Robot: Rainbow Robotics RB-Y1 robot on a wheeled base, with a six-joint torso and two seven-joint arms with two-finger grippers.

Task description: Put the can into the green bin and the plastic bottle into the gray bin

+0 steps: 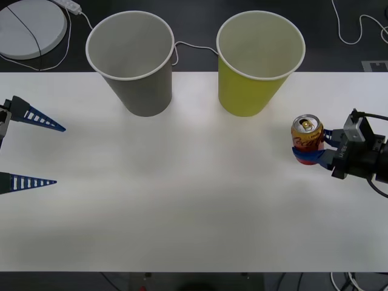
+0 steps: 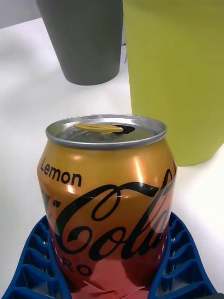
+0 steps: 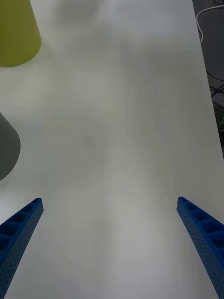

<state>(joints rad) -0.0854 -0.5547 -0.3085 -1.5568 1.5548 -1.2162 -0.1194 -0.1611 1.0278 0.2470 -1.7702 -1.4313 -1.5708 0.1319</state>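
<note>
"Lemon" Coca-Cola can between jaws

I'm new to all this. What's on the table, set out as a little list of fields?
can: upright, near the table's right edge, its lower part between blue fingers
right gripper: shut on the can
left gripper: open, at the table's left edge, holding nothing
green bin: upright, back right of centre
gray bin: upright, left of the green one
table: white
</note>
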